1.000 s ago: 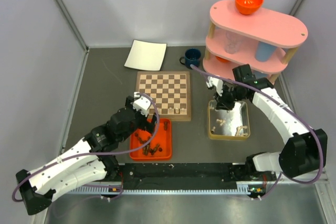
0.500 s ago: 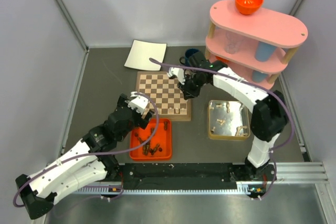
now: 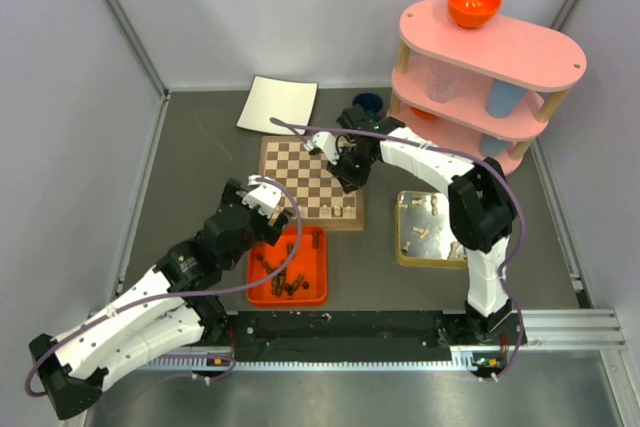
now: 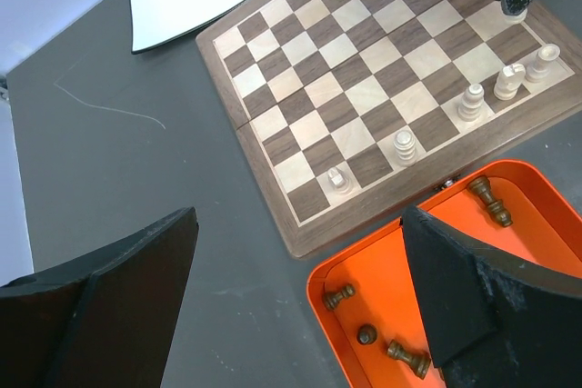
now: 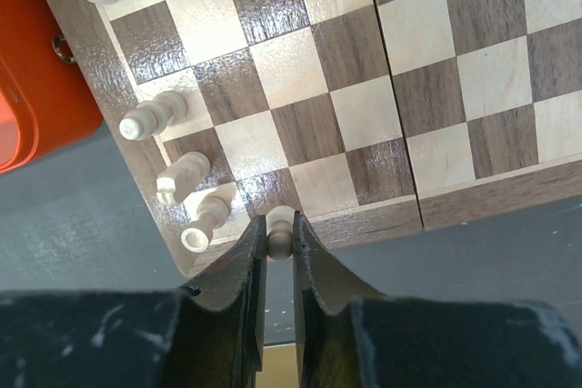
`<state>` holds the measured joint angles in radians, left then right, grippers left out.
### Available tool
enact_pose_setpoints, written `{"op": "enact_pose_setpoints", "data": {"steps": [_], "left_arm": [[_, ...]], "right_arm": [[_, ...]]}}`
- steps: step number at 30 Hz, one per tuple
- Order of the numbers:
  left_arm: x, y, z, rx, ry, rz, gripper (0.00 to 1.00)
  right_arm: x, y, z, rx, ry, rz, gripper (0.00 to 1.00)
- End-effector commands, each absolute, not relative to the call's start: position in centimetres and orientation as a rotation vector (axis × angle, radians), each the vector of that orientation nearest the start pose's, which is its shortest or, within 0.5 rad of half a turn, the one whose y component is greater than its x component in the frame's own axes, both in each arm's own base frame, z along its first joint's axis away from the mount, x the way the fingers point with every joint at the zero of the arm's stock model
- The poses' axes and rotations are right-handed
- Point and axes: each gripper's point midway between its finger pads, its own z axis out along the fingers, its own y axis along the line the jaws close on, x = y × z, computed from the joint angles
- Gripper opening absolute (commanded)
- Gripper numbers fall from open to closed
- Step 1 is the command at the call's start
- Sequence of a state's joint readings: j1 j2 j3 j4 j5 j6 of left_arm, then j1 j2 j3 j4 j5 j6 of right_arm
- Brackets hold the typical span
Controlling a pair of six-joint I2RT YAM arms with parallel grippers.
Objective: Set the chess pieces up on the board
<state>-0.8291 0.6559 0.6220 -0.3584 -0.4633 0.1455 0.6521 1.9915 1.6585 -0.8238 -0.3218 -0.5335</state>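
The dark grey tabletop [image 3: 200, 177] carries a pink three-tier wooden shelf [image 3: 520, 47] behind the right pincer [image 5: 279, 241]. That pincer has swung from the tan tray [image 3: 400, 237] to the square wooden chessboard [image 3: 295, 172]. It pinches a pale beige chessman [image 5: 279, 223] at the corner rim, just beside three pale chessmen [image 5: 182, 176], with bare squares beyond. The left pincer [image 4: 300, 288] gapes wide over the orange plastic tray [image 3: 322, 267] holding dark brown chessmen [image 4: 486, 197].

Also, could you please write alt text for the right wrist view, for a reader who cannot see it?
The right gripper pinches a pale chess piece at the edge of the board, beside a corner. More pale pieces stand in a row along the neighbouring edge, with an orange tray just beyond them.
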Motion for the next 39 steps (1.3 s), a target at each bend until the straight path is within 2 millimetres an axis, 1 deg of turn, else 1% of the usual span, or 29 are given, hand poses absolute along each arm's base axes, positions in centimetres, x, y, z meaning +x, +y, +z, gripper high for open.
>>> {"op": "enact_pose_setpoints", "data": {"steps": [1, 5, 13, 16, 24, 28, 36, 39], "left_arm": [[23.7, -13.0, 21.1, 0.588, 1.772, -0.015, 0.99], [23.7, -13.2, 21.0, 0.596, 1.775, -0.02, 0.99], [23.7, -13.2, 21.0, 0.596, 1.775, -0.02, 0.99], [23.7, -13.2, 21.1, 0.592, 1.774, -0.023, 0.99], [23.7, -13.1, 21.1, 0.592, 1.774, -0.023, 0.99], [23.6, -13.2, 21.1, 0.593, 1.774, -0.027, 0.99], [23.6, -13.2, 21.0, 0.596, 1.775, -0.03, 0.99], [23.6, -13.2, 21.0, 0.596, 1.775, -0.03, 0.99]], "right_arm": [[33.9, 31.6, 9.6, -1.579, 2.166, 0.462, 0.12], [33.8, 31.5, 8.7, -1.587, 2.187, 0.46, 0.13], [33.0, 31.7, 7.9, -1.608, 2.199, 0.471, 0.14], [33.0, 31.8, 7.8, -1.609, 2.198, 0.47, 0.15], [32.8, 31.4, 7.3, -1.615, 2.213, 0.456, 0.18], [32.7, 31.2, 7.1, -1.62, 2.22, 0.443, 0.22], [32.7, 31.1, 7.4, -1.614, 2.216, 0.444, 0.28], [32.6, 31.4, 8.3, -1.602, 2.2, 0.456, 0.29]]}}
